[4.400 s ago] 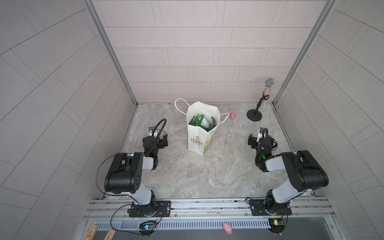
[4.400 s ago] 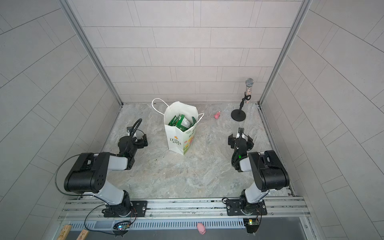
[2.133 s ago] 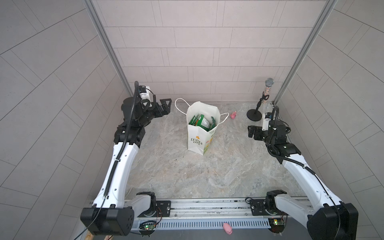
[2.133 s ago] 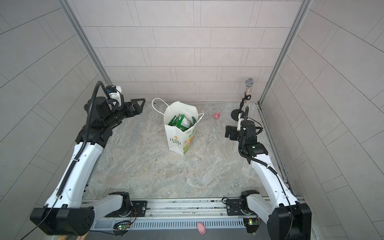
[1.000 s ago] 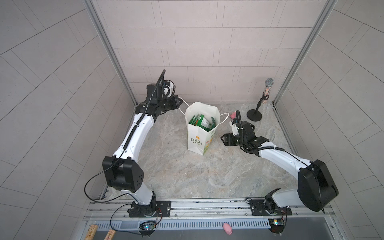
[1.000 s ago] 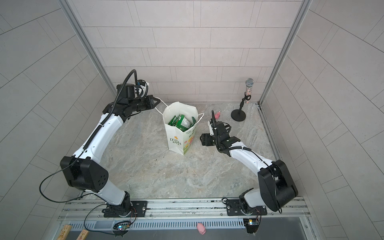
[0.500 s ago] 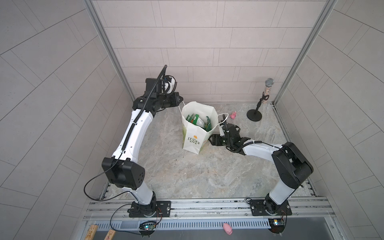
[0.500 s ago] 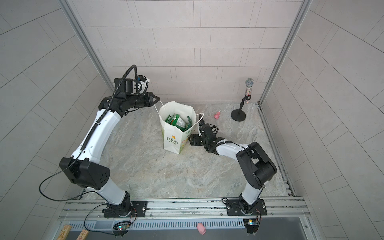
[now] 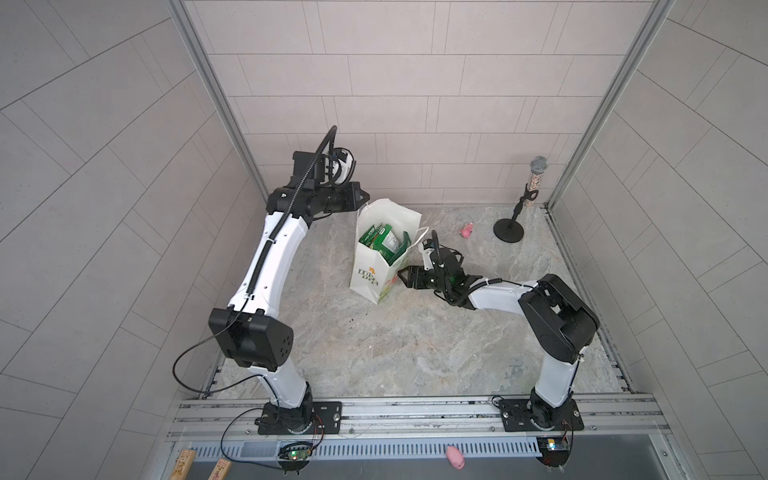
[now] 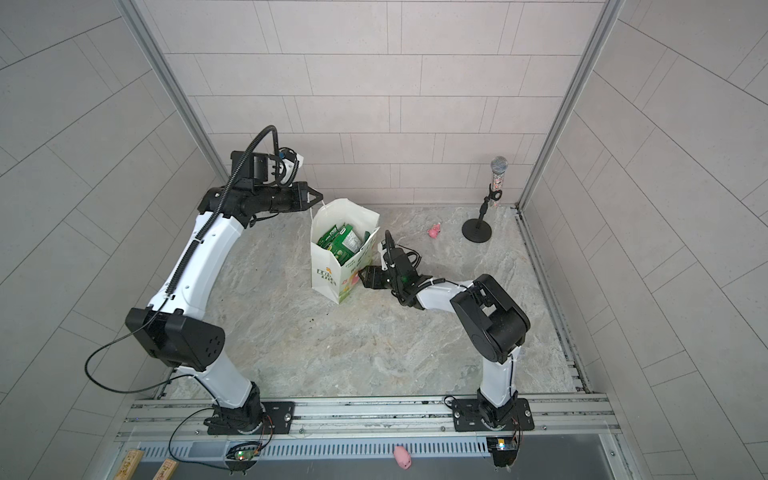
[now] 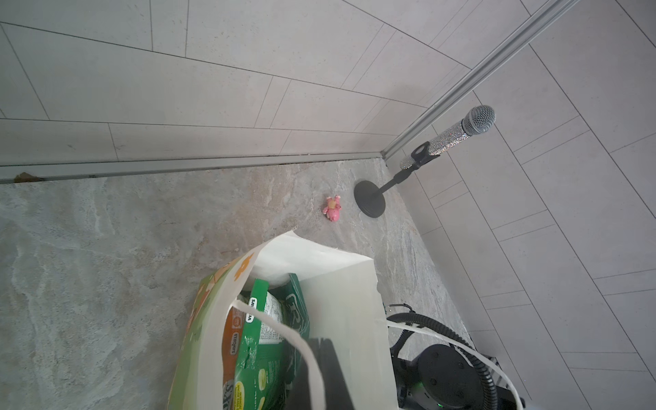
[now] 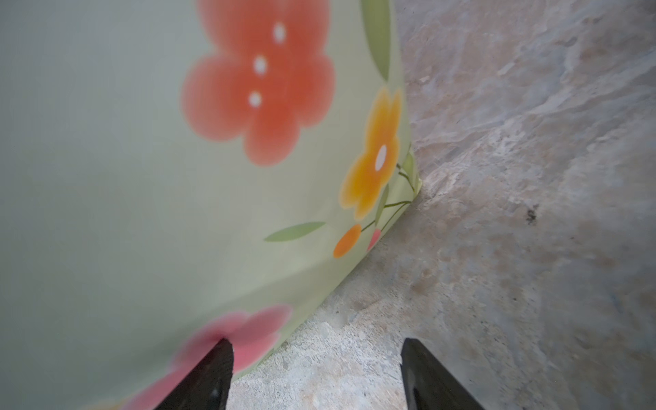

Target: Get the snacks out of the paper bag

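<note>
Both top views: tall white paper bag with green print and flowered sides (image 9: 368,266) (image 10: 328,266) stands open-topped toward the rear of the marbled grey tabletop (image 9: 395,340). Glossy green snack packets (image 9: 380,241) sit upright inside. Left tool (image 9: 365,196) is clenched on the bag's white cord handle (image 11: 280,326) at the rear-left of the rim. Right tool (image 9: 404,277), jaws spread, sits low at the bag's right side. Open tabletop in front and left. Black microphone stand (image 9: 508,230) and small pink toy (image 9: 467,230) are close together, rear right. Left wrist: cord crosses the dark finger (image 11: 337,383); packets crowd the mouth. Right wrist: one fingertip (image 12: 213,372) at the flowered wall by the bottom edge, the other over bare tabletop.
</note>
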`<state>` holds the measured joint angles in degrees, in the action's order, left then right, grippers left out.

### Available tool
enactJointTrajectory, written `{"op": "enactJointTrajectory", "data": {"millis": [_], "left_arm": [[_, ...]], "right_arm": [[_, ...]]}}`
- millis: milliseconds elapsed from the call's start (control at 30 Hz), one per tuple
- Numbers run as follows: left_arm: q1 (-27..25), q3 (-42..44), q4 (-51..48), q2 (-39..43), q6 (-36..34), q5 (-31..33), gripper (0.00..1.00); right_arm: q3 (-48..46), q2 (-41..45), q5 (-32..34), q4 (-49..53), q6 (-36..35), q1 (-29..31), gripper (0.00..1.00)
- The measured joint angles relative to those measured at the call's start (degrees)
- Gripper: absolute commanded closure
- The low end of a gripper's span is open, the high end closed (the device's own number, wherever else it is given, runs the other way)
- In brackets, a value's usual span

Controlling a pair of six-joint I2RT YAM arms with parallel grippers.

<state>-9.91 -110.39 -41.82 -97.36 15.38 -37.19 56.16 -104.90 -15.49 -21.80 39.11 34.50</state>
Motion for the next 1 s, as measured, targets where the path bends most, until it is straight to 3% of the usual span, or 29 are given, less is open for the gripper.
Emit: {"op": "enactJointTrajectory", "data": {"millis": [233,533,667,1000], "left_arm": [[-4.37,3.45,0.37,1.55,-0.46,0.17,1.00],[-10.12,5.01,1.88,2.97,-0.33,1.14,1.00],[-12.70,5.57,3.04,3.56,0.20,1.81,1.00],[-16.50,12.83,10.51,6.80,5.53,2.58,1.00]], "right_arm": [[-6.99,8.66,3.23,6.71,-3.32,-2.05,0.21],[-12.81,27.71,8.13,21.57,-9.20,-16.57,0.21],[-10.10,35.15,8.00,28.44,-11.56,-19.96,0.21],[2.86,40.96,-0.28,37.92,-13.84,-18.71,0.22]]}}
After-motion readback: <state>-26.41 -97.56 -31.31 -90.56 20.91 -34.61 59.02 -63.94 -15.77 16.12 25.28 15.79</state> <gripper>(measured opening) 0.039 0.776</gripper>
